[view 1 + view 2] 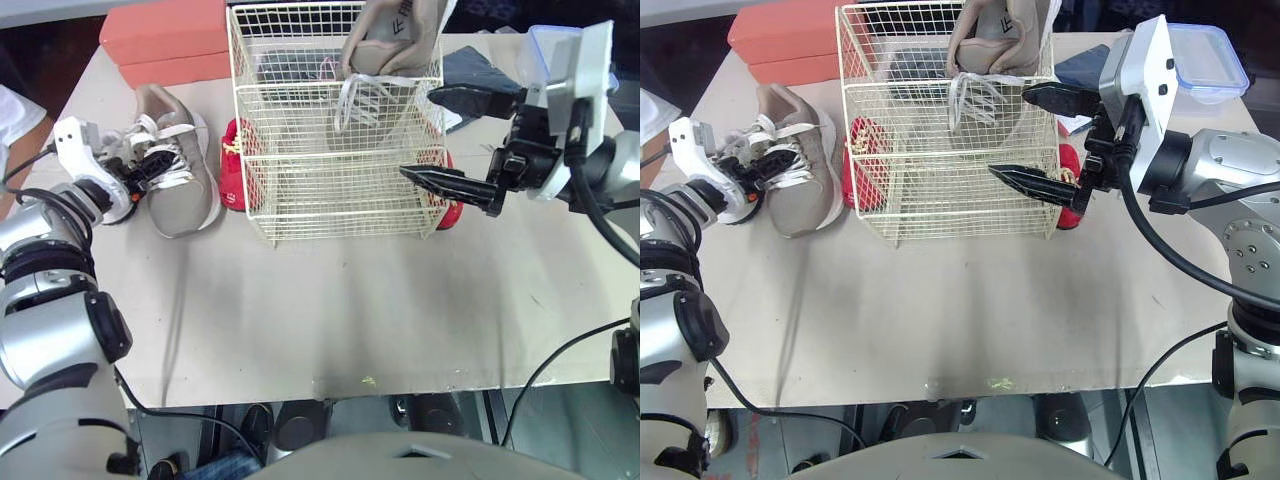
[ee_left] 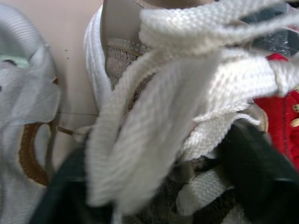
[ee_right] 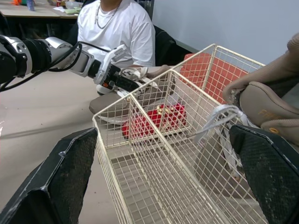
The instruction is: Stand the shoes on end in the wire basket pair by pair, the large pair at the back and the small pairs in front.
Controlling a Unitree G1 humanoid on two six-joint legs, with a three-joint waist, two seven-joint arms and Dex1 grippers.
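The cream wire basket (image 1: 340,195) sits at the back middle of the beige table (image 1: 330,320). One large taupe sneaker (image 1: 390,40) stands on end in its rear part, white laces hanging down inside. There is dark lettering on that sneaker, too small for me to read. Its mate, a taupe sneaker with white laces (image 1: 180,175), lies on the table left of the basket. A small red shoe (image 1: 232,165) lies against the basket's left wall, outside it. A second small red shoe (image 1: 450,212) lies outside by the front right corner.

My left arm reaches forward with the wrist turned in. The left gripper (image 1: 148,168) is at the lying sneaker's laces, fingers spread to either side of them. My right arm comes in from the right. The right gripper (image 1: 416,132) points at the basket's right wall, spread wide and holding nothing.

Further out are salmon-red boxes (image 1: 165,35) at the back left, a clear lidded plastic container (image 1: 1205,60) at the back right, and a person in a white T-shirt (image 3: 117,28) seated at the left side of the table.
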